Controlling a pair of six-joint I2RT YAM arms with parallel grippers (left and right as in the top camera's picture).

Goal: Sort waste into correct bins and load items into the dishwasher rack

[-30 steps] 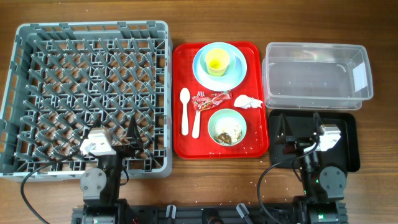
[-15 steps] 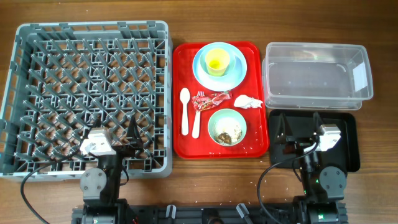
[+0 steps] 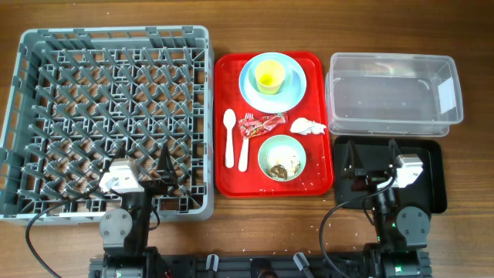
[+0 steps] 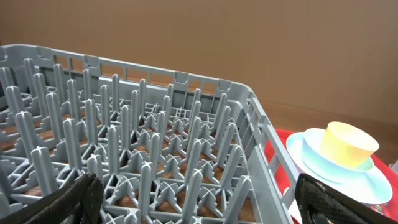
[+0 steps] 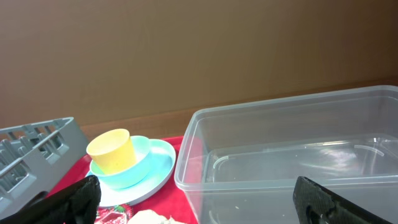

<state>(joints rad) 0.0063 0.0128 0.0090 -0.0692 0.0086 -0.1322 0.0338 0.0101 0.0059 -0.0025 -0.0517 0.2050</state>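
Nothing is in hand at this moment: the left gripper [image 4: 196, 196] is spread wide with nothing between its fingers, hanging over the near right corner of the dishwasher rack [image 3: 116, 32], and the right gripper [image 5: 196, 196] is just as wide and just as empty, sitting above the black tray [image 3: 434, 189] at the near right of the table [image 3: 231, 228]. The grey rack fills the left side, pegs up, with no dishes among them. Everything to be handled lies on the red tray [image 3: 231, 184] in the middle. At its far end is the light blue plate [image 3: 298, 86], carrying a mint bowl [image 5: 142, 163] with the yellow cup [image 3: 271, 75] nested upright in it. Nearer, the white spoon [image 3: 229, 137] and fork [image 3: 245, 148] lie side by side along the tray's left half. The red wrapper [image 3: 266, 123] lies across the fork just below its tines, with the crumpled tissue [image 3: 307, 126] a little further right. The second bowl [image 3: 266, 147] stands at the near end, with food scraps [image 3: 281, 166] of brown bits and pale grains inside. The clear tub [image 3: 386, 56] stands at the far right, just beyond the black tray, label on its right wall
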